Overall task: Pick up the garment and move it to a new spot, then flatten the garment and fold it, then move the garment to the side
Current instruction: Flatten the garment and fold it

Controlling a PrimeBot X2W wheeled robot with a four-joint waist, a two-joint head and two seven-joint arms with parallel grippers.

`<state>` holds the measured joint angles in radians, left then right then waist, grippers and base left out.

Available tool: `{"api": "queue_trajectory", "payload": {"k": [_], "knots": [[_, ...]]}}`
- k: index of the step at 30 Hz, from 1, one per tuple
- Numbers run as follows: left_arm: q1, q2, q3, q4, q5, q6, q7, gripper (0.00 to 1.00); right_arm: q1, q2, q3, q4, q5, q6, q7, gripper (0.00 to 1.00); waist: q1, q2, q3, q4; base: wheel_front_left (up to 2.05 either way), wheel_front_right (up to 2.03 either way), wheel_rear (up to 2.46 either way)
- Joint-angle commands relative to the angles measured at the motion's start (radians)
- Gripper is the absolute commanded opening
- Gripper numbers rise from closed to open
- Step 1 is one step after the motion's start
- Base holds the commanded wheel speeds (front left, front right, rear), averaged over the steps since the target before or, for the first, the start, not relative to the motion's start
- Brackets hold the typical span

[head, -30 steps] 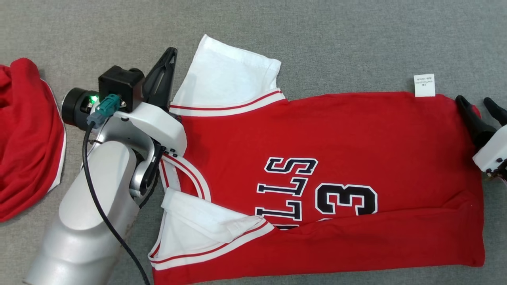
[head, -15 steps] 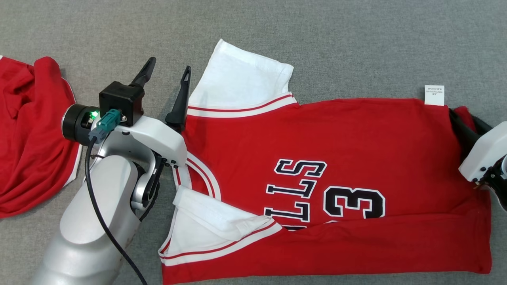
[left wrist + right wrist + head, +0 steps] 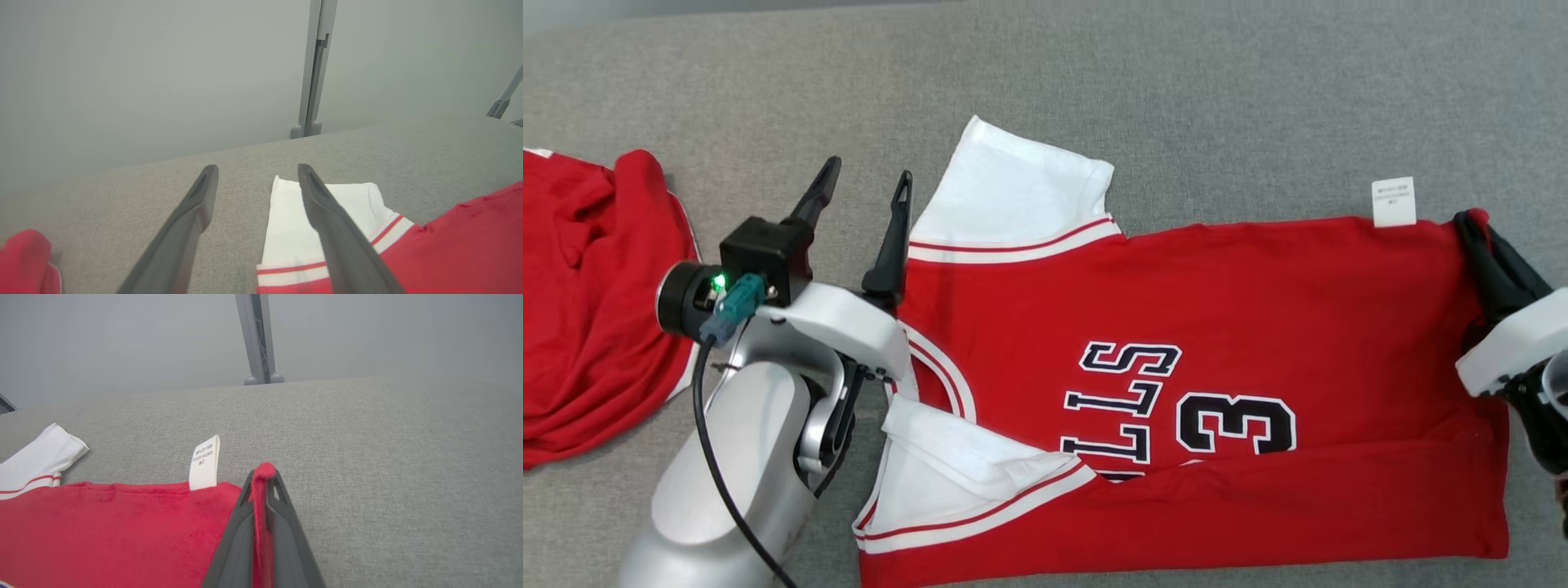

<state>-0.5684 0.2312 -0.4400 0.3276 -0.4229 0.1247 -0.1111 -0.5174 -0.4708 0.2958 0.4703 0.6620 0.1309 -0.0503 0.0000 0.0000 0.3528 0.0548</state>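
The garment (image 3: pixel 1217 318) is a red jersey with white sleeves and black lettering, lying flat across the grey surface with its near edge folded over. A white care label (image 3: pixel 1392 202) sticks out at its far right hem. My left gripper (image 3: pixel 866 175) stands open just left of the upper white sleeve (image 3: pixel 1013 196), nothing between its fingers; the left wrist view has that sleeve (image 3: pixel 286 232) under the right finger. My right gripper (image 3: pixel 1474 224) is shut on the garment's far right corner, and red cloth (image 3: pixel 261 498) is pinched between its fingers.
A second red garment (image 3: pixel 588 302) lies bunched at the left edge of the grey surface (image 3: pixel 1176 82). The surface's far edge meets a grey wall with an upright post (image 3: pixel 314 69), which the right wrist view has as a post (image 3: pixel 257 339).
My left gripper opened and let go of the sleeve. My right gripper closed on the jersey's far right corner. The head camera shifted slightly.
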Motion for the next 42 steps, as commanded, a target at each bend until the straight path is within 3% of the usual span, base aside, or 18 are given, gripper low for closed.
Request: {"api": "queue_trajectory", "payload": {"k": [1,6,14,24,32,42], "knots": [[0.038,0.001,0.006,-0.021,-0.01,0.01,-0.022,1.0,0.028,0.012,-0.005,0.006,-0.006,0.0,-0.035,0.0,0.0,0.0,-0.03,0.01,0.0,0.0,0.0],[0.117,-0.006,0.007,-0.076,-0.026,0.016,-0.065,1.0,0.065,0.022,-0.013,0.029,-0.017,0.0,-0.074,0.0,0.0,0.0,-0.068,0.026,0.0,0.0,0.0],[0.318,-0.017,-0.051,-0.17,-0.05,-0.027,-0.122,1.0,0.12,0.037,-0.042,0.057,-0.032,0.0,-0.129,0.0,0.0,0.0,-0.118,0.059,0.0,0.0,0.0],[0.44,-0.068,-0.058,-0.182,-0.059,-0.015,-0.148,1.0,0.186,0.068,-0.101,0.048,-0.043,0.0,-0.173,0.0,0.0,0.0,-0.159,0.058,0.0,0.0,0.0],[0.352,-0.03,-0.045,-0.122,-0.015,0.011,-0.097,1.0,0.146,0.095,-0.09,-0.02,-0.077,0.0,-0.15,0.0,0.0,0.0,-0.096,-0.004,0.0,0.0,0.0],[0.056,0.01,-0.034,-0.025,0.049,0.02,0.032,1.0,0.003,0.106,-0.036,-0.11,-0.126,0.0,-0.092,0.0,0.0,0.0,0.08,-0.077,0.0,0.0,0.0]]}}
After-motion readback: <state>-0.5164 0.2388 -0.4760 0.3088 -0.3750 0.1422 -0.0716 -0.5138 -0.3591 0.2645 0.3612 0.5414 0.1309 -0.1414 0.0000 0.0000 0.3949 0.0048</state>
